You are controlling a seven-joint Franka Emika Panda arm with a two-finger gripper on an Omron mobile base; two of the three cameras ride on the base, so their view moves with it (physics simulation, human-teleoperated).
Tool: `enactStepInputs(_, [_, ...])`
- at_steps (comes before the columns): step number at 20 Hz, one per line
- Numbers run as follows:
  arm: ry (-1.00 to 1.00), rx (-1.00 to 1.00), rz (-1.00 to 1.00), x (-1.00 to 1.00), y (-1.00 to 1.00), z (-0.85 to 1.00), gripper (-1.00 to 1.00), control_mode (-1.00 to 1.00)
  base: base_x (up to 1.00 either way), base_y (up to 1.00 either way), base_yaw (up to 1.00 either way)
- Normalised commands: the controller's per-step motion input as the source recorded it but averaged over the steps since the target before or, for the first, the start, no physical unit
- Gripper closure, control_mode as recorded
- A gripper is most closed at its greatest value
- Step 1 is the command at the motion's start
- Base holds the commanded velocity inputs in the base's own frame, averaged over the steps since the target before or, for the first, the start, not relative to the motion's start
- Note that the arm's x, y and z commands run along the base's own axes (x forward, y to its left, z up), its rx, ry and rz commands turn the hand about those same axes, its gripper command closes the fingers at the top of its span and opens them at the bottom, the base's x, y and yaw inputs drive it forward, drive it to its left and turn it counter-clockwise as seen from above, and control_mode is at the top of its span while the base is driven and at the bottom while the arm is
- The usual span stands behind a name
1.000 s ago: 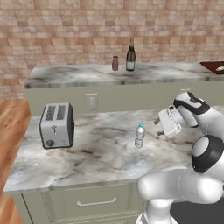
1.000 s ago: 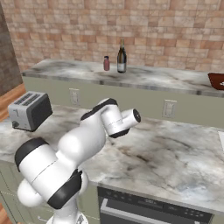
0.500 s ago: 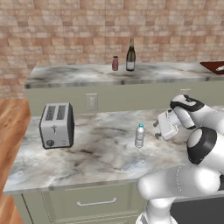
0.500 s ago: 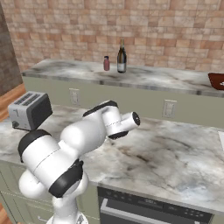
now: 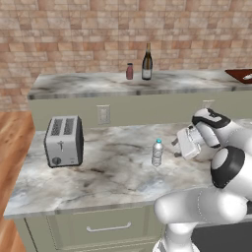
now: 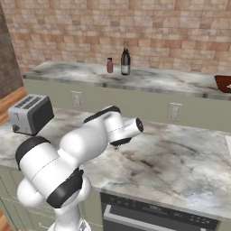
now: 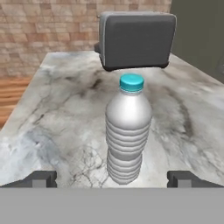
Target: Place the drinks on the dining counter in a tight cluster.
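In front of the toaster [image 7: 136, 38], the water bottle [image 7: 127, 131] stands upright.

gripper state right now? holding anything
Gripper: open, jaws spread wide, holding nothing. The water bottle stands upright on the lower marble worktop ahead of the fingertips, not gripped.
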Motion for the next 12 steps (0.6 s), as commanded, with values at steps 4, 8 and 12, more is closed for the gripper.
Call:
enactStepInputs(4, [0.0, 0.0, -0.02, -0.01, 0.09, 0.0, -1.0, -1.0, 0.0, 0.0, 0.0])
enactStepInputs(8, [0.0, 0.0, -0.08, 0.0, 0.0, 0.0, -1.0, -1.0, 0.0, 0.0, 0.0])
enactStepInputs(12, [0.02, 0.0, -0.11, 0.12, 0.01, -0.07, -1.0, -1.0, 0.0, 0.0, 0.0])
